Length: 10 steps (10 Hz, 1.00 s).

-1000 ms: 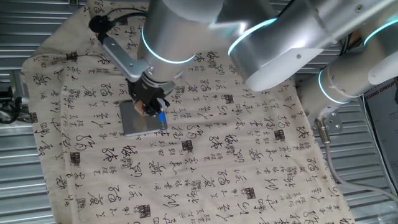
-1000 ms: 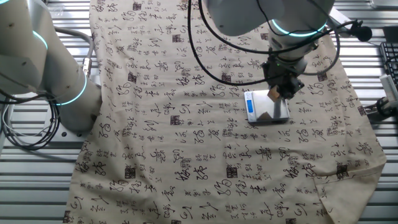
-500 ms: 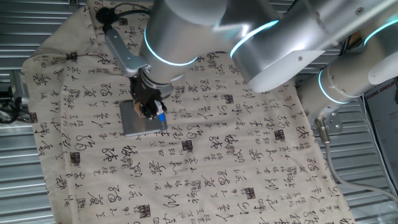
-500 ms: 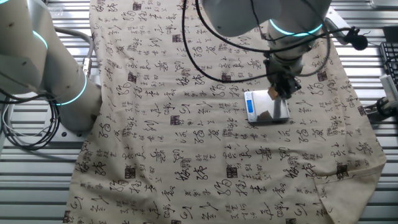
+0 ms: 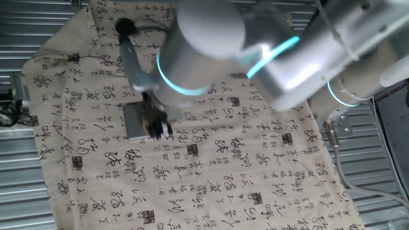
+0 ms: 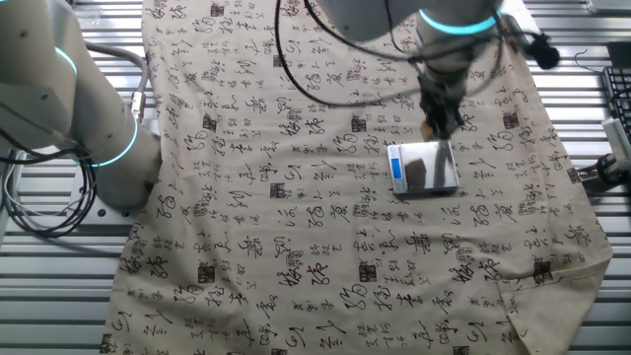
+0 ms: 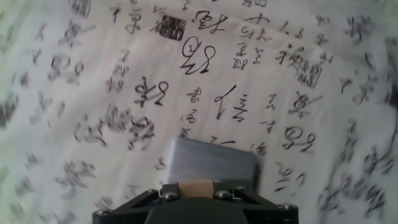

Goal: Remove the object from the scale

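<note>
The scale (image 6: 430, 166) is a flat grey square plate with a blue strip (image 6: 397, 170) on its left edge, lying on the beige cloth. It also shows in one fixed view (image 5: 133, 119) and in the hand view (image 7: 211, 163), and its top looks bare. My gripper (image 6: 435, 122) hangs just above the plate's far edge, shut on the object (image 7: 196, 188), a small tan cube held between the fingers. In the other fixed view the cube (image 6: 428, 129) shows as a tan spot at the fingertips. In one fixed view the gripper (image 5: 155, 126) is motion-blurred over the plate's right side.
The beige cloth printed with black characters (image 6: 296, 197) covers the table. The arm's silver links (image 5: 211, 45) loom over the cloth's middle. A second arm's base (image 6: 69, 108) stands at the left. Ribbed metal table (image 6: 59, 296) shows round the cloth.
My gripper has stayed at the same height with the cube in it and shifted toward the plate's far edge. The plate has stayed in place.
</note>
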Tool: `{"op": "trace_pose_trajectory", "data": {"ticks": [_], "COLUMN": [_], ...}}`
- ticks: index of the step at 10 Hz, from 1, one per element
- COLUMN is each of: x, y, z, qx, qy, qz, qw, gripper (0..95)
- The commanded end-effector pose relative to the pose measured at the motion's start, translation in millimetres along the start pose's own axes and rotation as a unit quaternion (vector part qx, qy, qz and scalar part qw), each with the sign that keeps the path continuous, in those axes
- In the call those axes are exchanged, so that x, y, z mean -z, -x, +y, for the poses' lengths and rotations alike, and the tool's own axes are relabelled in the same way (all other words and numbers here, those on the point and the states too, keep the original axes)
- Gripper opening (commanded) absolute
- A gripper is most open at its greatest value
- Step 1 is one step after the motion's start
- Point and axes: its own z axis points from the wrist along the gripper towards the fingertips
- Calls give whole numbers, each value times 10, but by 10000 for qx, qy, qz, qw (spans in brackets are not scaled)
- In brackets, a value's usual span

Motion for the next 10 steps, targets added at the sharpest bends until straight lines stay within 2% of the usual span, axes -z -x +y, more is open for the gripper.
{"op": "trace_pose_trajectory", "data": {"ticks": [1, 3, 6, 10], "x": [-11, 17, 160, 173], "y": [-60, -78, -76, -85], "z": [259, 338, 395, 435], "qx": [-271, -522, -671, -671], "qy": [-85, -85, -82, -61], "qz": [2, -11, -8, -15], "qw": [9996, 9986, 9977, 9977], "gripper": [0, 0, 0, 0]}}
